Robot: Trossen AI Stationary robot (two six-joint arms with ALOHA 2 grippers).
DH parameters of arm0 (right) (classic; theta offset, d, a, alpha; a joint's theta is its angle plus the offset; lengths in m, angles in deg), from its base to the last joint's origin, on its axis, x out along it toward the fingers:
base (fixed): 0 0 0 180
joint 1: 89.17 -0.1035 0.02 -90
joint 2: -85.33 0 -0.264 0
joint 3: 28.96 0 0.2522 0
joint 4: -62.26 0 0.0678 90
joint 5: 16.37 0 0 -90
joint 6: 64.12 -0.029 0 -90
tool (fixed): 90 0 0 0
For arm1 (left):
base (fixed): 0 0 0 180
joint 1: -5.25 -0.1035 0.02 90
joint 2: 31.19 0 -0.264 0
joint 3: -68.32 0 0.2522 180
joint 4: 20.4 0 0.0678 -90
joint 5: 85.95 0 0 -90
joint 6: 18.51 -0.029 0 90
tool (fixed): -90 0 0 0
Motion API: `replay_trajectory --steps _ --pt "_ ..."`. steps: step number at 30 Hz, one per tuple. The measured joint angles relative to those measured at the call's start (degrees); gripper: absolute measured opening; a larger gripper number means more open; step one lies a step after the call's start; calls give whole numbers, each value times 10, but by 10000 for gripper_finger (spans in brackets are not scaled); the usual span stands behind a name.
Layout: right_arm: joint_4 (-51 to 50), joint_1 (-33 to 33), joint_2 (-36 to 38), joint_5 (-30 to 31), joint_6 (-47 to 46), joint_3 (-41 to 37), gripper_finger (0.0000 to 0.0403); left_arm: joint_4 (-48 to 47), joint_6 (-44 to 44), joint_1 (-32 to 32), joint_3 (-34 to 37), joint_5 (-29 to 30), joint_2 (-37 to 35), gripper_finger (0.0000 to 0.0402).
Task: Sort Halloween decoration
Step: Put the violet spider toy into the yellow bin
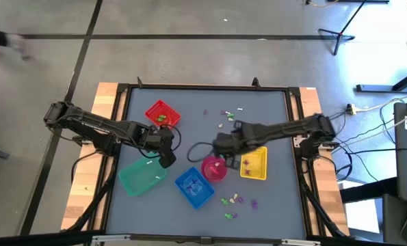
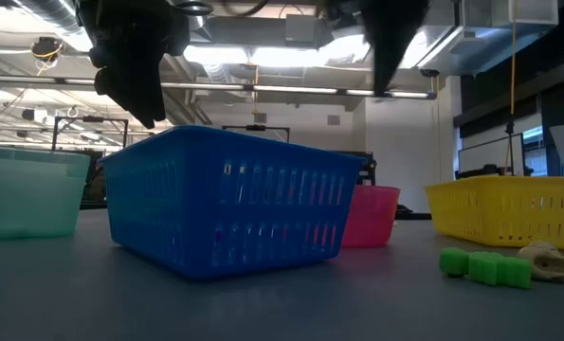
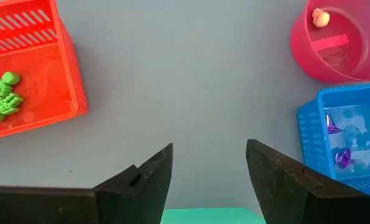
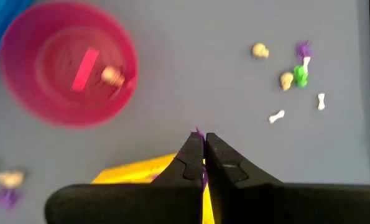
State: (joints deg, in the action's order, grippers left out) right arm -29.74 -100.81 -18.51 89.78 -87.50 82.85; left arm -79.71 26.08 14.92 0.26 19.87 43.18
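Halloween decoration [image 1: 229, 115] pieces are seen as many tiny trinkets in green, purple, white and cream, each far smaller than the baskets. One loose group is scattered on the counter [image 1: 189, 116] beyond the right arm, and a second group [image 1: 236, 202] lies near the front edge, between the blue basket [image 1: 193, 187] and the counter's corner. In the right wrist view, small white bone-like bits [image 4: 277, 116] are seen lying at differing slants, so no shared direction is kept; cream skull-like pieces [image 4: 259, 50] are rounded and show no long axis. Green figures [image 3: 3, 96] are gathered in the red basket [image 3: 29, 68], lying flat against its floor. Purple pieces [image 3: 341, 157] are held in the blue basket, and a cream piece [image 3: 321, 18] rests in the pink bowl [image 3: 334, 43].

A thin purple trinket [image 4: 199, 135] is pinched between the closed fingers of the right end effector [image 4: 204, 154], its tip showing just past the fingertips; its long axis appears to run along the fingers. This end effector is held above the near edge of the yellow basket [image 1: 255, 164], beside the pink bowl. The left end effector [image 3: 208, 171] is partly open and holds nothing, positioned over bare counter between the red basket, the teal basket [image 1: 140, 176] and the blue basket.
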Motion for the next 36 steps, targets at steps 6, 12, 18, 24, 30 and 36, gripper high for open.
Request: replay_trajectory --steps 6,12,18,24,30,36 --pt "3 -55 74 -4 -69 -97 0 20 -2 0 0 0 0 188" --pt "19 -101 124 -3 -93 -199 0 103 -2 1 0 1 0 188" --pt "62 -116 137 25 -57 -272 0 173 -2 2 0 2 0 188" --pt "74 -112 137 27 -32 -299 7 223 -3 3 0 2 0 188" --pt "81 -112 137 23 -32 -299 17 248 -27 10 0 6 0 188" --pt "82 -112 137 23 -32 -299 59 299 -77 16 0 57 0 188"
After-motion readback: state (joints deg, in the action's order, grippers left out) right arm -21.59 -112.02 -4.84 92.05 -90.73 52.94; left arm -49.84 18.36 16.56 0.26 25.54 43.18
